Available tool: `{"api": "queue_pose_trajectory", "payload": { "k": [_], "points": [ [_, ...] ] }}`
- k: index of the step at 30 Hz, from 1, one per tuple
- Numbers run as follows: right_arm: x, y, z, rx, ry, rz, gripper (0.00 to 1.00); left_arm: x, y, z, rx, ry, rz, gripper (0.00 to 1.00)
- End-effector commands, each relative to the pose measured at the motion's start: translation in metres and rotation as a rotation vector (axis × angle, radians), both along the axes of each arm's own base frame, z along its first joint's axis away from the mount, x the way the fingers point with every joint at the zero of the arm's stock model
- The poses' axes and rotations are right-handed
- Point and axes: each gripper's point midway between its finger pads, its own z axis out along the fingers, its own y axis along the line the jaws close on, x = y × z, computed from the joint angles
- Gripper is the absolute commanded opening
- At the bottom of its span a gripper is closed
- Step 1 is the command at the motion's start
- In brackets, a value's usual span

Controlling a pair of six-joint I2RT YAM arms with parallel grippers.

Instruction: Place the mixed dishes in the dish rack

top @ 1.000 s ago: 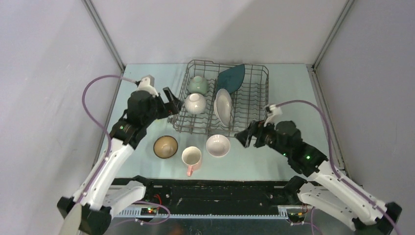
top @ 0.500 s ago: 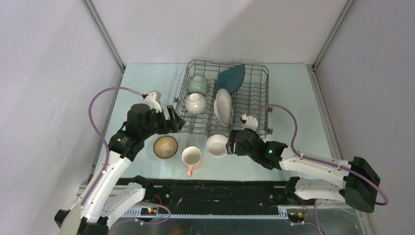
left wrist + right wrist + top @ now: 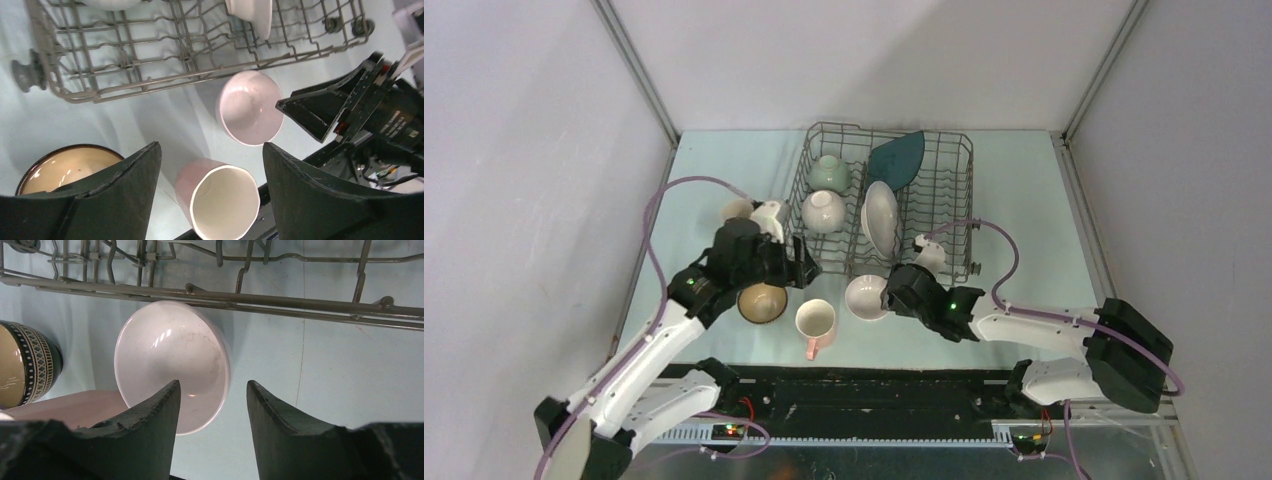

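Hanging released: left claw (image 3: 210, 146) above pink mug (image 3: 220, 200), right claw (image 3: 212, 383) at white bowl (image 3: 170, 365), its lettering (image 3: 396, 125) unreadable.

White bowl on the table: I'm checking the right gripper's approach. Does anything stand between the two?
Nothing visible does. The right gripper is open and faces the white bowl, whose near rim shows in the gap between its fingers. The dish rack stands behind the bowl, the pink mug off to one side.

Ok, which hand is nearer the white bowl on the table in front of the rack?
Right. The right hand is open at the right edge of the white bowl; the left hand is farther off, near the brown bowl.
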Motion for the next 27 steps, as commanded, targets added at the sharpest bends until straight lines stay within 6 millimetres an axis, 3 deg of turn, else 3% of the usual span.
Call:
{"api": "queue_pose_trajectory", "payload": {
  "k": [1, 6, 14, 22, 27],
  "points": [
    [0.014, -0.004, 0.025, 0.029, -0.091, -0.035, 0.52, 0.014, -0.019, 0.01, 0.101, -0.067, -0.017, 0.78],
    [0.013, -0.02, 0.052, -0.001, -0.166, 0.0, 0.49, 0.029, -0.043, -0.018, 0.224, 0.007, -0.017, 0.66],
    [0.008, -0.06, 0.081, 0.088, -0.25, -0.044, 0.5, 0.027, -0.078, -0.079, 0.297, 0.175, -0.1, 0.6],
    [0.004, -0.075, 0.08, 0.127, -0.258, -0.057, 0.5, 0.023, -0.103, -0.109, 0.248, 0.251, -0.123, 0.57],
    [0.002, -0.076, 0.08, 0.129, -0.253, -0.048, 0.5, 0.022, -0.105, -0.127, 0.256, 0.294, -0.107, 0.54]
  ]
}}
